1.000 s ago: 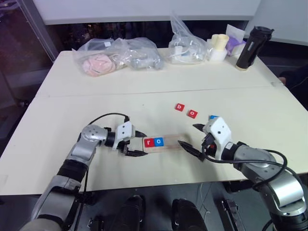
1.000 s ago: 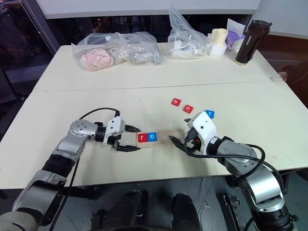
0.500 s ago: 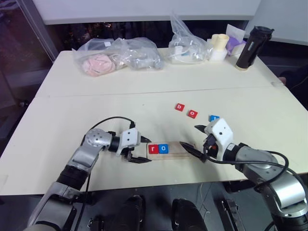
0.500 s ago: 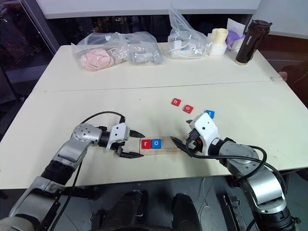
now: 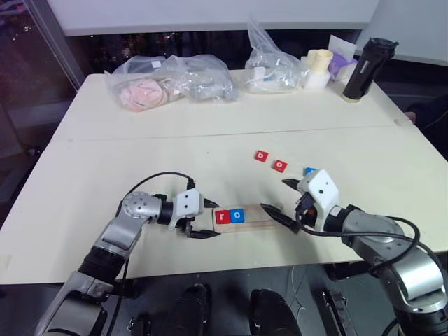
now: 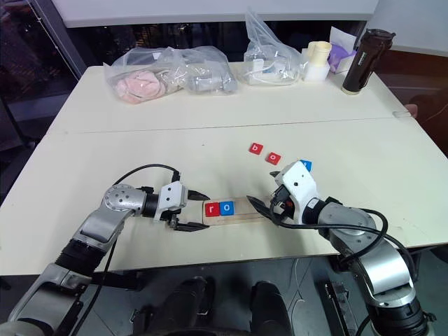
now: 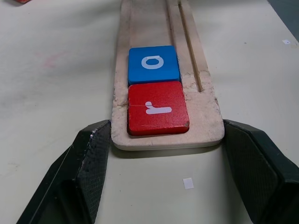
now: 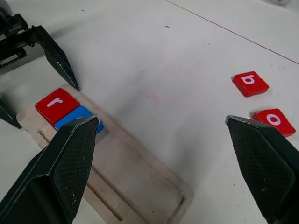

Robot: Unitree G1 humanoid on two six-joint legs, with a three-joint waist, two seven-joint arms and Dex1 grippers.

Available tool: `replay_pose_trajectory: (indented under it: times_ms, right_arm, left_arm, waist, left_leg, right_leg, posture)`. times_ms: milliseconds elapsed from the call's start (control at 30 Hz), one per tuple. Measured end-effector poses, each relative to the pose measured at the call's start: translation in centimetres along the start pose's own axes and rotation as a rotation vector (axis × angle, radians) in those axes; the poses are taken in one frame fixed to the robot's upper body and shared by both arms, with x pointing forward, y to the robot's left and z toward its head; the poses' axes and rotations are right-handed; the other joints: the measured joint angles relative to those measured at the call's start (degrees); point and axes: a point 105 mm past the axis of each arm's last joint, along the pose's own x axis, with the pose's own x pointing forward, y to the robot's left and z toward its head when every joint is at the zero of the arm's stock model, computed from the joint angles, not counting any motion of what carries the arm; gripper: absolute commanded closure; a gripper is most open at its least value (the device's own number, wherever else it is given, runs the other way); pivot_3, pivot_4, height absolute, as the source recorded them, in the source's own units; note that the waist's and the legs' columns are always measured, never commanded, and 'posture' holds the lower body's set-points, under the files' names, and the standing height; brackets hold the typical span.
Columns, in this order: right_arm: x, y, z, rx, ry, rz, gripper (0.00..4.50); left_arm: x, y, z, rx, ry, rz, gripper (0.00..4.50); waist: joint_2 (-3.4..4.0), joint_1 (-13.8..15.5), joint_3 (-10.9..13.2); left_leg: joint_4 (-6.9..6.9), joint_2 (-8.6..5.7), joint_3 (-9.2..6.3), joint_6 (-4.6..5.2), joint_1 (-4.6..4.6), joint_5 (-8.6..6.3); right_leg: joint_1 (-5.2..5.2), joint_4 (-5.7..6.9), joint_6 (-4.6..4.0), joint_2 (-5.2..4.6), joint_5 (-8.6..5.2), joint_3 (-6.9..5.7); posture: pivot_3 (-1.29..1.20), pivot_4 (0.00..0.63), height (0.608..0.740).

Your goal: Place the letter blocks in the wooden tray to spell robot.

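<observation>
Left wrist view: left gripper (image 7: 168, 175) jaws spread wide, straddling the wooden tray (image 7: 205, 119) end.

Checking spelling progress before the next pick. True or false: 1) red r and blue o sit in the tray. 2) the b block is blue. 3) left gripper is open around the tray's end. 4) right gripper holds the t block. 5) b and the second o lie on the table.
1) True: red r block and blue o block sit side by side in the wooden tray.
2) False: the b block is red.
3) True: the left gripper straddles it, open.
4) False: the right gripper is open and empty.
5) True: red o block lies beside b.
</observation>
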Motion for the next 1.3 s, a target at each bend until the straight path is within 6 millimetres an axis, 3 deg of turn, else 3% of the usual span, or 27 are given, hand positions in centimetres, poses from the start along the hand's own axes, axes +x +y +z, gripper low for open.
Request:
replay_pose_trajectory:
  times_ms: [233, 533, 733, 833, 1033, 1167, 1300]
  right_arm:
    - [0.2, 0.1, -0.1, 0.000, 0.005, 0.009, 0.00]
    - [1.0, -0.7, 0.9, -0.013, -0.017, 0.017, 0.00]
    - [4.3, -2.8, 2.7, -0.036, -0.049, -0.040, 0.00]
    - [5.9, -4.0, 2.5, -0.046, -0.014, -0.080, 0.00]
    - [9.7, -5.8, 2.8, 0.007, 0.042, -0.127, 0.00]
    - [12.1, -6.4, 4.2, 0.065, 0.058, -0.193, 0.00]
    - [13.4, -6.7, 3.5, 0.155, 0.123, -0.276, 0.00]
  left_arm:
    - [-0.4, -0.2, -0.5, 0.008, 0.010, 0.010, 0.04]
    - [-5.1, -1.3, -2.6, -0.039, 0.073, 0.055, 0.04]
    - [-7.1, -2.1, -3.1, -0.149, 0.071, 0.091, 0.04]
    - [-7.4, -2.1, -2.5, -0.223, 0.031, 0.109, 0.04]
    - [-9.5, -0.3, -0.6, -0.314, -0.054, 0.237, 0.04]
    - [-9.6, 0.3, 1.0, -0.283, -0.080, 0.274, 0.04]
    - [-9.1, -0.1, 0.8, -0.304, -0.083, 0.284, 0.04]
  waist:
    - [0.04, -0.1, 0.0]
    - [0.12, -2.2, -0.1]
    - [0.17, -2.0, -0.1]
    - [0.15, -1.5, -0.1]
    - [0.03, -1.5, 0.0]
    - [0.04, -1.5, 0.0]
    - [0.04, -1.6, 0.0]
  left_leg:
    - [-0.01, 0.04, 0.00, 0.00, 0.03, 0.00]
    - [-0.81, 0.13, 0.00, 0.01, 0.52, 0.01]
    - [-0.89, 0.23, 0.01, 0.11, 0.48, 0.08]
    - [-0.78, 0.13, 0.02, 0.03, 0.06, 0.17]
    - [-0.74, -0.03, 0.13, -0.04, -0.05, 0.25]
    - [-0.78, -0.02, 0.13, -0.12, 0.00, 0.29]
    - [-0.84, -0.03, 0.13, -0.21, -0.01, 0.35]
  right_leg:
    - [0.01, 0.00, 0.01, 0.02, -0.01, 0.01]
    - [-0.25, 0.02, -0.28, 0.06, 0.03, 0.06]
    - [-0.44, 0.07, -0.43, 0.14, 0.06, 0.02]
    - [-0.83, 0.11, -0.46, 0.10, 0.11, 0.02]
    - [-0.93, 0.15, -0.22, 0.12, 0.26, 0.02]
    - [-0.98, 0.36, -0.19, 0.15, 0.28, 0.04]
    - [-1.09, 0.55, -0.20, 0.16, 0.28, 0.06]
  posture:
    - [0.00, 0.150, 0.725]
    - [0.00, 0.150, 0.725]
    - [0.00, 0.150, 0.725]
    - [0.00, 0.150, 0.725]
    - [0.00, 0.150, 0.725]
    - [0.00, 0.150, 0.725]
    - [0.00, 0.150, 0.725]
